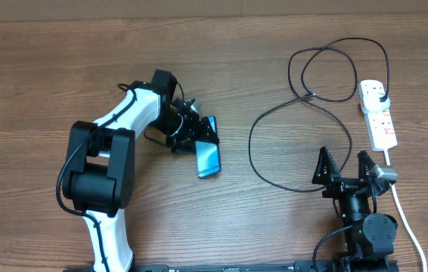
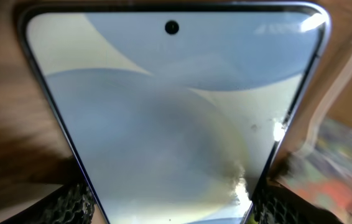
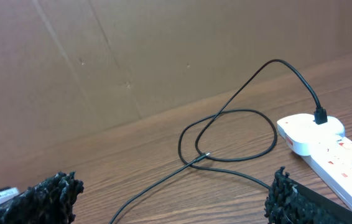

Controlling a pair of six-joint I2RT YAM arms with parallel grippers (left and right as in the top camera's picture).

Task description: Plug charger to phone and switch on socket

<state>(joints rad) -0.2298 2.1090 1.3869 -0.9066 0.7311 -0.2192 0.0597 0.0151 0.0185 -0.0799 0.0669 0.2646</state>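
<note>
The phone [image 1: 208, 157] lies out from my left gripper [image 1: 197, 133], left of the table's centre. Its pale blue screen [image 2: 176, 124] fills the left wrist view, and my left gripper [image 2: 173, 210] is shut on it, with a finger [image 2: 70, 205] pressed against each long edge. The charger [image 1: 274, 113] lies in loops on the right; its black plug [image 1: 380, 97] sits in the socket [image 1: 378, 113] and its connector tip [image 3: 206, 155] lies free on the wood. My right gripper [image 1: 343, 160] stands open near the front edge, above the cable's near loop, with nothing between its fingers [image 3: 288, 193].
The socket's thick white cord [image 1: 407, 215] runs past my right arm to the front edge. A brown cardboard wall [image 3: 132, 56] stands behind the table. The left arm's white and black body [image 1: 100, 166] reaches in from the front left.
</note>
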